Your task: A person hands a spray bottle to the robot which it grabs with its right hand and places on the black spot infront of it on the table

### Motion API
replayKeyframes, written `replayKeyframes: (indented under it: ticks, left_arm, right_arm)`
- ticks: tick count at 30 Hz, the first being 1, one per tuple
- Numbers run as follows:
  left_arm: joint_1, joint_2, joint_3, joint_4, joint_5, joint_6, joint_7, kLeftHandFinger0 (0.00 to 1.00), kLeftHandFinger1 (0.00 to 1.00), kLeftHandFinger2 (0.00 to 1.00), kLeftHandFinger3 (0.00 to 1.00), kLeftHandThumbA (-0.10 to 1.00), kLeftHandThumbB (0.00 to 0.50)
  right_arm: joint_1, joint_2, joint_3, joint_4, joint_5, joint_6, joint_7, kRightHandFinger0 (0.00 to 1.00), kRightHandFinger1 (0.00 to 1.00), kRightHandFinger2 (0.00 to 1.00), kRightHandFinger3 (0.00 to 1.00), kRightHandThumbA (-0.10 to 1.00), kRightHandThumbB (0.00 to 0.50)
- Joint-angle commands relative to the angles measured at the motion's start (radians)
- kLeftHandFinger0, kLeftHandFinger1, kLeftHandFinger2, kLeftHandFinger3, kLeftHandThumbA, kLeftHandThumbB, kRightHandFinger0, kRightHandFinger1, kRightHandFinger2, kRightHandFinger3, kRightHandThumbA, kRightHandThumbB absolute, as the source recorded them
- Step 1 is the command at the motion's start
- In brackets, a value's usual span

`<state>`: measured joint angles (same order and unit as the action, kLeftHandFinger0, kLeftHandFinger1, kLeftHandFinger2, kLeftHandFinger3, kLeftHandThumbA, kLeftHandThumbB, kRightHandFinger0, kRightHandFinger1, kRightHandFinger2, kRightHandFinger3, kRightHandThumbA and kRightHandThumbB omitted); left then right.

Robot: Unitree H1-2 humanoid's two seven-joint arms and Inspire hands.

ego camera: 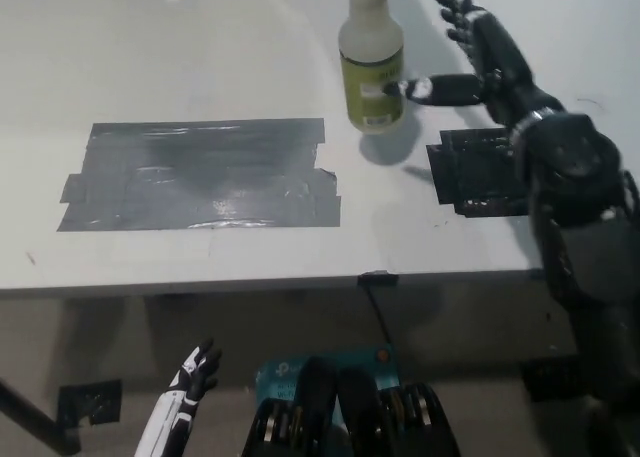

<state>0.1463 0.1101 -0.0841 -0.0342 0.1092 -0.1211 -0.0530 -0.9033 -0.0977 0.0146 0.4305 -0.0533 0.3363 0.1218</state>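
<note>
So the spray bottle is right there at the far side of the table, just up and left of the black spot, and its shadow falls on the table beside the spot's far-left corner. Can't tell if it's standing on the table or being held out from above, since its top runs out of the picture and no person's hand shows.

The right hand is just right of the bottle with its fingers spread wide, holding nothing. One finger sticks out sideways toward the bottle's lower label and looks like it's about touching it, but there's no wrap around the body yet. I'd call this the reach-in, grab not yet done.

Handling guess: it's a translucent plastic bottle with a yellow-green label around its lower part, probably with some weight low down and a bit of slosh. Smooth round wall, likely slippery, might flex if squeezed hard. I'd take it around the labelled middle, above the heavy bottom but below the shoulder, and stay off the neck and nozzle. Round base means it should be set down upright on the spot, or it'll tip.

The left hand is resting way down below the table's near edge, far from the bottle, fingers loosely apart and empty.
</note>
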Motion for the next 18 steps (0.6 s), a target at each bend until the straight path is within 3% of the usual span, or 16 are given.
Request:
replayKeyframes:
  ticks: [1,4,7,9,10,11,14,18]
  left_arm:
    - [-0.010,0.000,0.000,-0.027,0.009,-0.017,0.001,1.00,1.00,1.00,1.00,1.00,0.098]
    - [-0.015,-0.002,0.002,-0.025,0.011,-0.024,0.006,1.00,1.00,1.00,1.00,1.00,0.075]
    - [-0.015,-0.003,0.004,-0.024,0.003,-0.026,0.004,1.00,1.00,1.00,1.00,1.00,0.089]
    - [-0.015,-0.002,0.003,-0.025,0.007,-0.023,0.003,1.00,1.00,1.00,1.00,1.00,0.095]
    - [-0.015,-0.001,0.002,-0.026,0.012,-0.020,0.003,1.00,1.00,1.00,1.00,1.00,0.096]
    - [-0.018,0.000,0.005,-0.031,0.013,-0.013,0.005,1.00,1.00,1.00,1.00,1.00,0.092]
    - [-0.022,-0.001,0.010,-0.041,0.014,0.002,0.008,1.00,1.00,1.00,1.00,1.00,0.082]
    - [-0.016,0.006,0.011,-0.043,0.017,-0.005,0.005,1.00,1.00,1.00,1.00,1.00,0.076]
  right_arm:
    - [-0.112,0.027,-0.056,0.109,0.072,-0.047,-0.016,1.00,1.00,1.00,1.00,0.98,0.481]
    - [-0.132,0.035,-0.061,0.177,0.070,-0.094,-0.006,1.00,1.00,1.00,1.00,1.00,0.426]
    - [-0.145,0.046,-0.068,0.215,0.078,-0.111,-0.006,1.00,1.00,1.00,1.00,0.99,0.429]
    - [-0.158,0.050,-0.061,0.242,0.078,-0.130,0.004,1.00,1.00,1.00,1.00,0.99,0.478]
    - [-0.161,0.052,-0.060,0.244,0.078,-0.128,0.003,1.00,1.00,1.00,1.00,0.98,0.452]
    - [-0.173,0.056,-0.060,0.253,0.079,-0.129,0.002,1.00,1.00,1.00,1.00,0.96,0.466]
    - [-0.210,0.067,-0.058,0.297,0.071,-0.137,-0.016,1.00,1.00,1.00,1.00,0.90,0.431]
    - [-0.244,0.071,-0.054,0.359,0.060,-0.154,-0.026,1.00,1.00,1.00,1.00,0.89,0.439]
